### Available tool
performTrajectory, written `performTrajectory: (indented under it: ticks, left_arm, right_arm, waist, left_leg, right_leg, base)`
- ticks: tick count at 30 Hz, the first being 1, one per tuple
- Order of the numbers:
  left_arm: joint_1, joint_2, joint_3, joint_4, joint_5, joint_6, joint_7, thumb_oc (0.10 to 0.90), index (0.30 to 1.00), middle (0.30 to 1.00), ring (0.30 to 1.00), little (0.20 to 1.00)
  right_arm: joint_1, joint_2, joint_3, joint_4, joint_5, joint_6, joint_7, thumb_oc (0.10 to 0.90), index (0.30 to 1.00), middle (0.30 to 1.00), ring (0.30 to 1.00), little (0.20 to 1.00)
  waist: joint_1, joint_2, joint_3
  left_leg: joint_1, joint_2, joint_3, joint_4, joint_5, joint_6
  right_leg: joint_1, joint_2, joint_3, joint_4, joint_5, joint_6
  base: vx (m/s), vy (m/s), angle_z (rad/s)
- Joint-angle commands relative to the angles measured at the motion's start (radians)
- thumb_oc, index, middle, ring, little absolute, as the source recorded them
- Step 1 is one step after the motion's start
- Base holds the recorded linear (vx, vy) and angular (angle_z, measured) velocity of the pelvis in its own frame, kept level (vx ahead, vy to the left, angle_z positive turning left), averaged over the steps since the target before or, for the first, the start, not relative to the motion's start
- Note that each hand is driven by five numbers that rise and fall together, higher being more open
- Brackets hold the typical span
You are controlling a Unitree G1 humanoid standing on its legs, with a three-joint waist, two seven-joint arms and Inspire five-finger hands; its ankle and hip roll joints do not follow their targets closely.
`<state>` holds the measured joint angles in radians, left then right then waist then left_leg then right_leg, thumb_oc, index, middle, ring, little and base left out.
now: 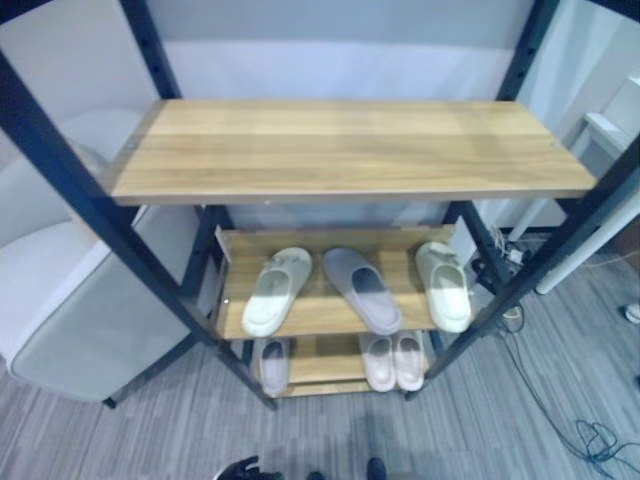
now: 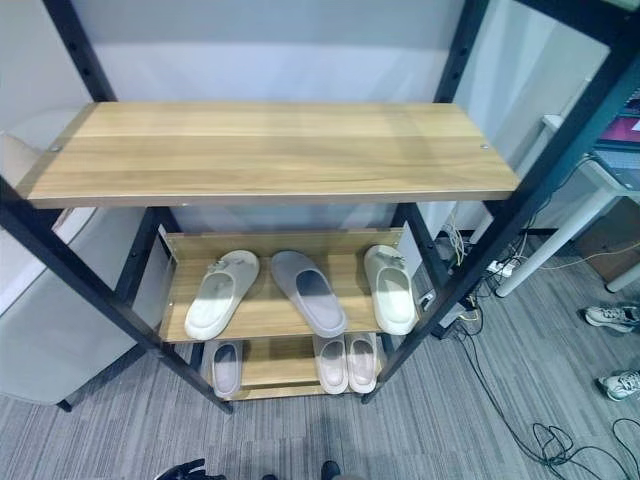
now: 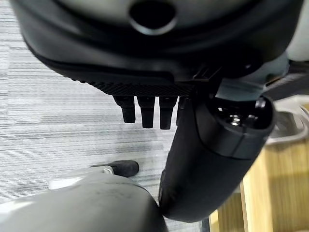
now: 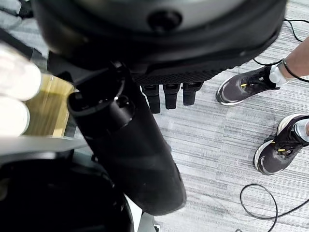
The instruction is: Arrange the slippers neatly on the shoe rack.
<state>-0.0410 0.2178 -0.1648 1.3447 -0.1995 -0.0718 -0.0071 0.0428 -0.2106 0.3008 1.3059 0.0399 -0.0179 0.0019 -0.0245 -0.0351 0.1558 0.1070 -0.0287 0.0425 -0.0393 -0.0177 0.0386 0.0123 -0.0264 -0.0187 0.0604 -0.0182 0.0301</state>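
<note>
Black-framed shoe rack with wooden boards (image 1: 350, 150) fills the frame centre; its top board is bare. Middle shelf: pale green-white slipper (image 1: 276, 290) at left, tilted; grey slipper (image 1: 362, 288) in the middle, angled the other way; second pale slipper (image 1: 444, 285) at right, roughly straight. Bottom shelf: single pinkish slipper (image 1: 272, 364) at left, a pair (image 1: 393, 360) touching side by side at right.

Left hand (image 3: 145, 108) and right hand (image 4: 171, 94) hang over grey floor, fingers relaxed and straight, holding nothing.

Risks, as I judge them: the top board overhangs the lower shelves, so a reaching arm could strike its edge; the splayed middle slippers could get pushed off. A person's dark sneakers (image 4: 251, 84) stand near the right hand.
</note>
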Motion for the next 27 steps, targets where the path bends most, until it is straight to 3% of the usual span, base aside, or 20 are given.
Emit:
performTrajectory:
  ticks: [1, 2, 3, 4, 7, 9, 10, 12, 15, 16, 18, 24, 27]
  left_arm:
    - [0.001, -0.027, -0.028, 0.032, 0.068, 0.003, -0.007, 0.800, 0.900, 0.900, 0.900, 0.900]
    - [0.001, -0.027, -0.028, 0.032, 0.068, 0.003, -0.007, 0.800, 0.900, 0.900, 0.900, 0.900]
    - [-0.030, -0.061, -0.034, 0.002, -0.081, -0.044, 0.022, 0.800, 0.900, 0.900, 0.900, 0.900]
    - [-0.017, -0.061, -0.058, -0.011, -0.045, -0.043, 0.012, 0.800, 0.900, 0.900, 0.900, 0.900]
    - [-0.009, -0.067, -0.074, -0.007, -0.032, -0.038, 0.008, 0.800, 0.900, 0.900, 0.900, 0.900]
    - [-0.020, -0.060, -0.092, 0.009, 0.023, -0.029, 0.007, 0.800, 0.900, 0.900, 0.900, 0.900]
    - [-0.028, -0.049, -0.089, -0.005, 0.026, -0.029, 0.016, 0.800, 0.900, 0.900, 0.900, 0.900]
    - [-0.027, -0.043, -0.085, -0.013, 0.031, -0.028, 0.017, 0.800, 0.900, 0.900, 0.900, 0.900]
    - [-0.013, -0.034, -0.091, -0.042, 0.088, -0.031, 0.018, 0.800, 0.900, 0.900, 0.900, 0.900]
    - [-0.012, -0.035, -0.091, -0.042, 0.089, -0.031, 0.018, 0.800, 0.900, 0.900, 0.900, 0.900]
    - [-0.010, -0.040, -0.092, -0.035, 0.128, -0.031, 0.019, 0.800, 0.900, 0.900, 0.900, 0.900]
    - [-0.014, -0.056, -0.103, -0.026, 0.180, -0.030, 0.026, 0.800, 0.900, 0.900, 0.900, 0.900]
    - [-0.003, -0.055, -0.088, -0.005, 0.221, -0.027, 0.030, 0.800, 0.900, 0.900, 0.900, 0.900]
  right_arm:
    - [-0.017, -0.046, 0.021, -0.022, 0.002, -0.014, -0.008, 0.800, 0.900, 0.900, 0.900, 0.900]
    - [-0.017, -0.046, 0.021, -0.022, 0.002, -0.014, -0.008, 0.800, 0.900, 0.900, 0.900, 0.900]
    - [-0.023, -0.064, -0.121, -0.052, 0.275, -0.079, -0.025, 0.800, 0.900, 0.900, 0.900, 0.900]
    - [-0.018, -0.071, -0.106, -0.070, 0.269, -0.073, -0.004, 0.800, 0.900, 0.900, 0.900, 0.900]
    - [-0.016, -0.072, -0.110, -0.078, 0.305, -0.075, 0.009, 0.800, 0.900, 0.900, 0.900, 0.900]
    - [-0.036, -0.090, -0.055, -0.138, 0.212, -0.079, -0.008, 0.800, 0.900, 0.900, 0.900, 0.900]
    - [-0.043, -0.099, -0.020, -0.220, 0.159, -0.081, -0.021, 0.800, 0.900, 0.900, 0.900, 0.900]
    - [-0.040, -0.109, 0.001, -0.280, 0.133, -0.086, -0.021, 0.800, 0.900, 0.900, 0.900, 0.900]
    - [-0.006, -0.197, 0.060, -0.663, 0.061, -0.121, 0.014, 0.800, 0.900, 0.900, 0.900, 0.900]
    - [-0.004, -0.199, 0.059, -0.665, 0.061, -0.119, 0.015, 0.800, 0.900, 0.900, 0.900, 0.900]
    - [-0.004, -0.265, 0.080, -0.889, 0.015, -0.153, 0.049, 0.800, 0.900, 0.900, 0.900, 0.900]
    - [-0.015, -0.329, 0.068, -1.129, -0.027, -0.175, 0.069, 0.800, 0.900, 0.900, 0.900, 0.900]
    - [-0.027, -0.365, 0.032, -1.303, -0.064, -0.191, 0.077, 0.800, 0.900, 0.900, 0.900, 0.900]
  waist:
    - [0.001, -0.002, -0.026]
    - [0.001, -0.002, -0.026]
    - [0.001, -0.001, 0.084]
    - [-0.007, 0.021, 0.061]
    - [-0.009, 0.036, 0.057]
    - [-0.012, 0.055, 0.038]
    - [-0.013, 0.059, 0.033]
    - [-0.010, 0.059, 0.031]
    - [-0.007, 0.049, 0.024]
    - [-0.008, 0.049, 0.024]
    - [-0.005, 0.037, 0.022]
    - [0.003, 0.014, 0.027]
    - [0.010, 0.001, 0.014]
  left_leg:
    - [-0.066, -0.012, -0.007, 0.077, -0.057, -0.006]
    - [-0.066, -0.012, -0.007, 0.077, -0.057, -0.006]
    - [-0.231, 0.150, -0.040, 0.233, 0.013, -0.134]
    - [-0.180, 0.129, -0.023, 0.207, -0.013, -0.115]
    - [-0.170, 0.129, -0.018, 0.183, -0.001, -0.113]
    - [-0.167, 0.113, -0.062, 0.114, 0.037, -0.121]
    - [-0.159, 0.128, -0.029, 0.108, 0.049, -0.122]
    - [-0.151, 0.131, -0.027, 0.105, 0.049, -0.121]
    - [-0.129, 0.130, -0.025, 0.102, 0.043, -0.119]
    - [-0.128, 0.130, -0.025, 0.102, 0.042, -0.119]
    - [-0.125, 0.130, -0.022, 0.107, 0.036, -0.117]
    - [-0.142, 0.141, 0.020, 0.142, 0.022, -0.122]
    - [-0.131, 0.124, 0.015, 0.129, -0.010, -0.105]
  right_leg:
    - [0.064, -0.004, 0.006, 0.053, -0.116, 0.050]
    - [0.064, -0.004, 0.006, 0.053, -0.116, 0.050]
    - [-0.019, -0.039, 0.006, 0.069, -0.124, 0.031]
    - [-0.025, -0.022, 0.003, 0.071, -0.135, 0.026]
    - [-0.023, -0.010, 0.006, 0.076, -0.139, 0.023]
    - [-0.017, -0.002, -0.022, 0.068, -0.147, 0.021]
    - [0.000, -0.009, -0.042, 0.059, -0.149, 0.019]
    - [0.010, -0.009, -0.048, 0.056, -0.151, 0.017]
    - [0.036, -0.009, -0.063, 0.052, -0.151, 0.021]
    - [0.038, -0.009, -0.064, 0.051, -0.151, 0.021]
    - [0.048, -0.014, -0.070, 0.046, -0.150, 0.027]
    - [0.065, -0.035, -0.105, 0.037, -0.148, 0.037]
    - [0.061, -0.050, -0.102, 0.041, -0.134, 0.059]
  base:
    - [0.03, -0.047, -0.05]
    - [0.03, -0.042, -0.02]
    - [-0.02, -0.111, 0.01]
    - [-0.02, -0.111, 0.00]
    - [-0.03, -0.056, 0.06]
    - [-0.11, -0.042, 0.16]
    - [-0.09, -0.008, 0.35]
    - [-0.04, 0.001, 0.44]
    - [-0.02, 0.019, 0.36]
    - [-0.01, 0.042, 0.22]
    - [0.00, 0.071, -0.02]
    - [-0.01, 0.091, 0.04]
    - [0.04, 0.183, 0.37]
